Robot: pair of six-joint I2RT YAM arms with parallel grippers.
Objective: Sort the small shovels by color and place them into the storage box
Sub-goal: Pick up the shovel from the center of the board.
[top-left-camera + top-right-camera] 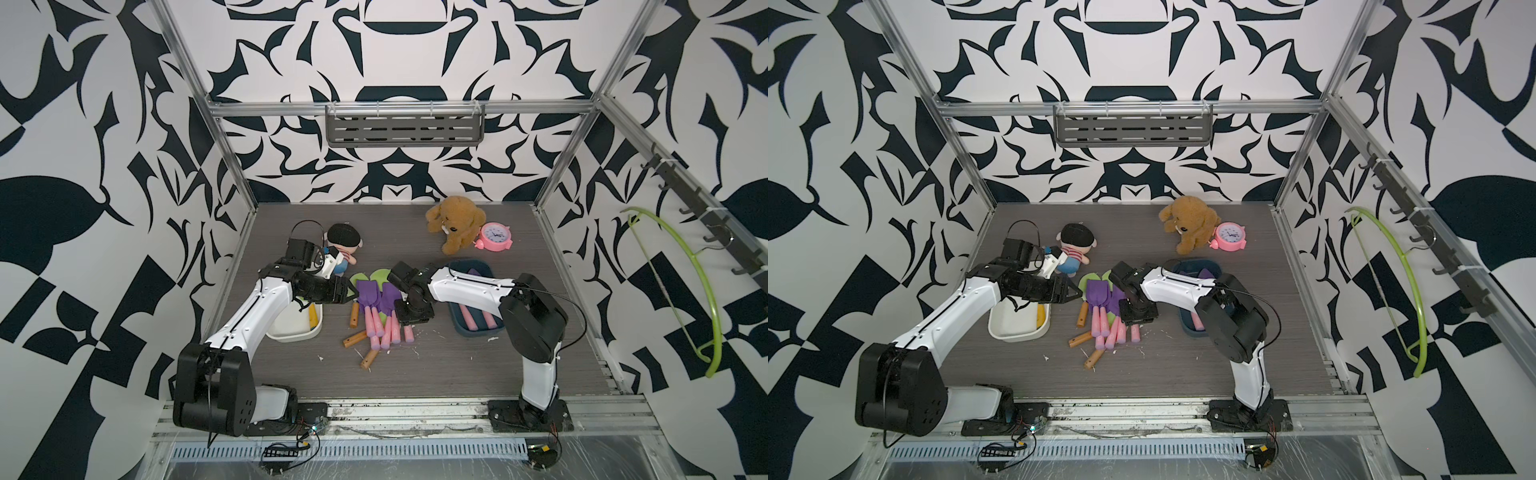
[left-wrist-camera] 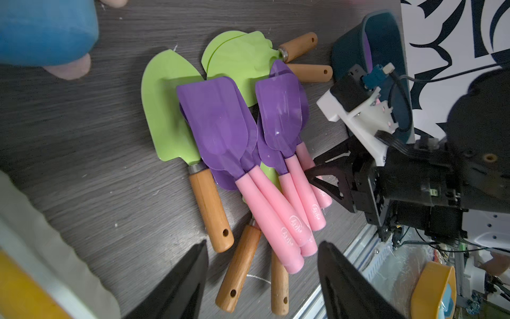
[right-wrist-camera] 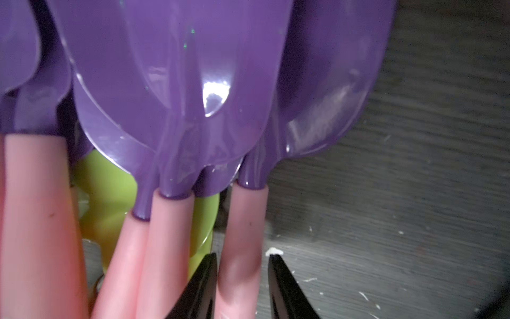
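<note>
Top view: shovels [image 1: 376, 309] heaped mid-table between white box [image 1: 291, 336] and blue box [image 1: 459, 328]. Pink-handled ones [image 1: 478, 318] already in blue box. Step judged: picking purple shovel. Right gripper [image 1: 406, 318] down at heap's edge; left gripper [image 1: 352, 293] hovers by blades.

Left wrist: left jaws wide apart, empty. Green blades [image 2: 168, 110] glossy, scooped, on wooden handles [image 2: 209, 210] drilled at ends. Purple blades [image 2: 218, 116] overlap, smooth tapered pink grips.

Right wrist: fingertips [image 3: 209, 265] straddle outermost pink handle [image 3: 242, 234], sliver of gap, not clamped. Next: close, lift without dragging neighbours.
</note>
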